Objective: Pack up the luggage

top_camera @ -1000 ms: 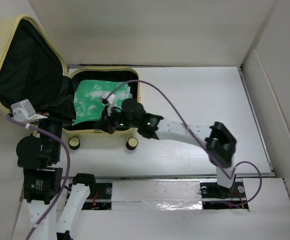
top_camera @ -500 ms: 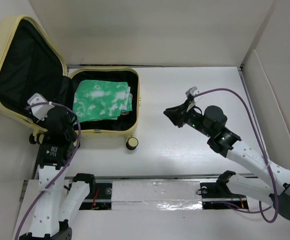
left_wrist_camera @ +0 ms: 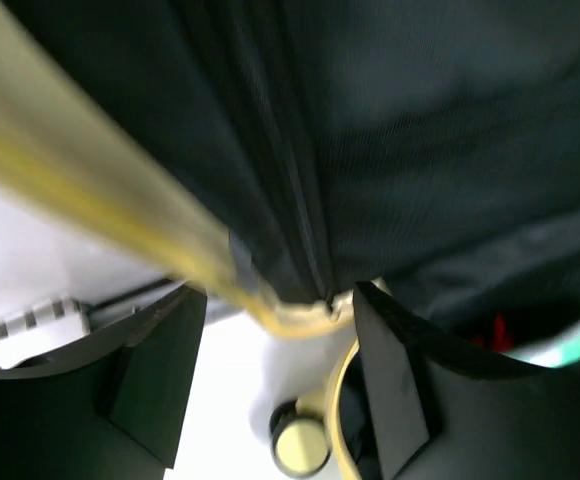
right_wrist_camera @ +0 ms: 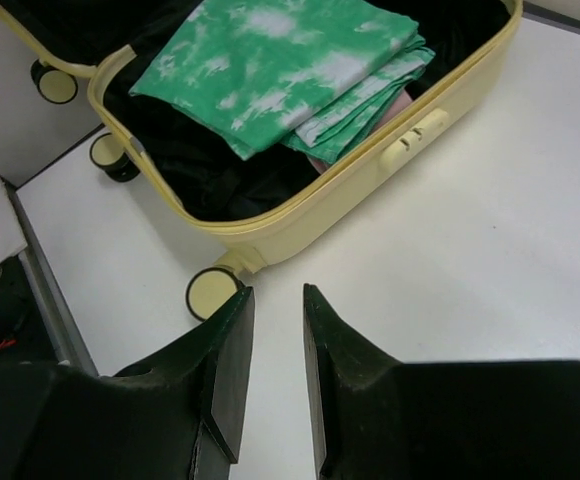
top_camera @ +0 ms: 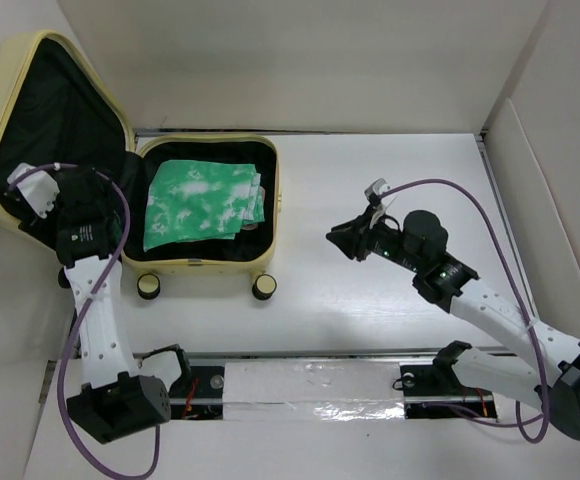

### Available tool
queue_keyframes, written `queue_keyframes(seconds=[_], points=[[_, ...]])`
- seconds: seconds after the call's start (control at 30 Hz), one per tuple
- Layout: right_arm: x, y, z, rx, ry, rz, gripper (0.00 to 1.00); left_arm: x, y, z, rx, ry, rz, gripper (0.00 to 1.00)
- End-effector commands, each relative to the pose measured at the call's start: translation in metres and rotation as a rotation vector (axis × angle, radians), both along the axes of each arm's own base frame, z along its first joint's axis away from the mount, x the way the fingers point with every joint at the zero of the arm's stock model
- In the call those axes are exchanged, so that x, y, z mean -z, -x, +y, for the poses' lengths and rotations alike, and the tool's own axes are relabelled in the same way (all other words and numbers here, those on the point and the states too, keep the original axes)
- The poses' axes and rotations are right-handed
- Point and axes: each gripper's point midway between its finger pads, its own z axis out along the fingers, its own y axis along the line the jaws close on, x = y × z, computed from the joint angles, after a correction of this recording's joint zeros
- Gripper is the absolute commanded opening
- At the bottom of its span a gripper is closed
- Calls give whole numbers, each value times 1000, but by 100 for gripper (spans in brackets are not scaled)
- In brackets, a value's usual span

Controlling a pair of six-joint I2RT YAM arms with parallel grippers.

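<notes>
The pale-yellow luggage (top_camera: 273, 215) lies open at the left, its black-lined lid (top_camera: 50, 120) leaning back. A folded green-and-white cloth (top_camera: 202, 200) rests in the base, also seen in the right wrist view (right_wrist_camera: 280, 60). My left gripper (top_camera: 105, 195) hovers at the lid's lower edge near the hinge. Its jaws are open, and the blurred yellow rim (left_wrist_camera: 100, 210) crosses just beyond the fingertips (left_wrist_camera: 185, 310). My right gripper (top_camera: 342, 235) hangs over bare table to the right of the luggage (right_wrist_camera: 370, 175), narrowly open and empty (right_wrist_camera: 275, 292).
Caster wheels (top_camera: 263, 288) (top_camera: 148, 286) stick out from the luggage's near side. White walls enclose the table, with an angled panel (top_camera: 550, 200) on the right. A taped rail (top_camera: 320, 385) runs along the near edge by the arm bases. Purple cables trail from both wrists.
The right gripper came out of the luggage to the table on its right and opened. The left arm swung from the luggage's front corner down to the lid, its jaws widening.
</notes>
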Motion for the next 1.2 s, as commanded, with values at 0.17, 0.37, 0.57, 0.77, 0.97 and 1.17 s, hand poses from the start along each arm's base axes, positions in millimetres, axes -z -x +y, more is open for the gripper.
queue_keyframes(seconds=[0.17,0.37,0.57,0.77,0.97,1.17], points=[[-15,5,18,-45,16,-53,33,-22,-8,20,-80,-55,18,49],[-3,-5,15,10,66,-25,33,-20,1,28,-150,-102,41,41],[4,-13,12,52,88,-7,33,4,4,42,-156,-7,55,37],[5,-15,11,64,92,-1,33,-4,-4,34,-73,19,-18,0],[10,-18,12,71,105,14,33,-27,-31,-32,149,-56,-48,0],[22,-23,18,84,123,45,34,-26,-59,-129,535,-5,-134,0]])
